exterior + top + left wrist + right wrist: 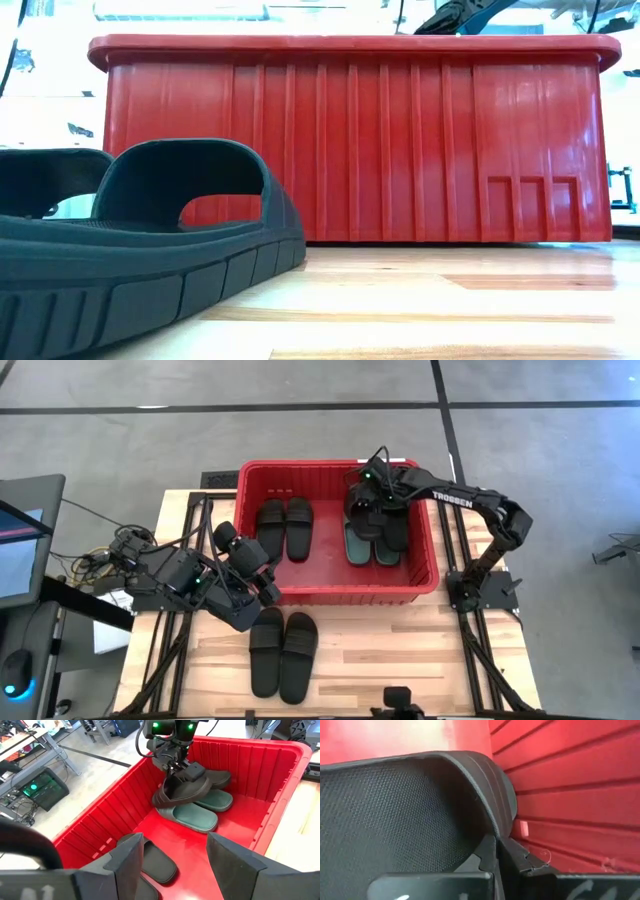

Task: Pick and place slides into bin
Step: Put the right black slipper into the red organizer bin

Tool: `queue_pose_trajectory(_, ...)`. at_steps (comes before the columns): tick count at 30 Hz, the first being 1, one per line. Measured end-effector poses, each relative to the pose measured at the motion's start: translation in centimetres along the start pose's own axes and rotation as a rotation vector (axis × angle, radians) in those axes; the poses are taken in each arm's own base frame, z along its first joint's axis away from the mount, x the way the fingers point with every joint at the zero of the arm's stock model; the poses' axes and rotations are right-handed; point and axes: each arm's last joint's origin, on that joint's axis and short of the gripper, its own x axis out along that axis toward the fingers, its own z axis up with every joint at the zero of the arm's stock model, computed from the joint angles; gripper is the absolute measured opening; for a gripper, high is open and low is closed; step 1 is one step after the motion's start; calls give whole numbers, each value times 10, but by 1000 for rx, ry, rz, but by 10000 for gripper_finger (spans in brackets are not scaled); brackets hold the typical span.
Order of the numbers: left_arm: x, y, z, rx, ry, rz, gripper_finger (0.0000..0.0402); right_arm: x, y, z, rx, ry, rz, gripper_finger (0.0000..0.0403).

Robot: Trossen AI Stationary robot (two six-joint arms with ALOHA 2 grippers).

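R arm reaches from the desk's right edge, elbow bent, over the bin's right half; right gripper [176, 769] points down inside the bin [430, 575], fingers pressed together, pinching the strap of a black slide [186, 787]. That slide hangs tilted, just above the two teal slides [197, 812] lying on the bin floor by the right wall. R wrist view: ribbed strap curves over a finely dimpled black footbed [395, 815], ribbed red wall right behind it. More black slides sit beside the teal ones, partly hidden by the gripper; can't count them.

L arm waits, held high over the desk's left side, left gripper [262, 575] at the bin's front left corner, fingers [127, 865] spread, nothing between them, aimed into the bin.

Another black pair [285, 528] lies flat, side by side, in the bin's left half. One more black pair [283, 650] is out on the desk, just in front of the bin's front wall, near the front edge; in the low view one of these [150, 250] shows a thick grooved sole and wide arched strap.

Bin: glossy red plastic, vertical ribs, rolled rim, at the desk's back edge. Desk [400, 650]: pale wood planks on a black frame. Floor: grey concrete w/ dark lines. Monitor [20, 550] and cables off the left edge.
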Motion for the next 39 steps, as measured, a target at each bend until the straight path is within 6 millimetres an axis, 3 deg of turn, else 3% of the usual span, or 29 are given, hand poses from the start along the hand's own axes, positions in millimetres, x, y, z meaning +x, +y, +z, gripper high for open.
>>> queue_pose_trajectory(6,0,0,0,-12,0,0,206,4,-1,-5,39,19,57,0)
queue_pose_trajectory(39,0,0,0,-33,0,0,206,3,6,1,150,42,-1,0)
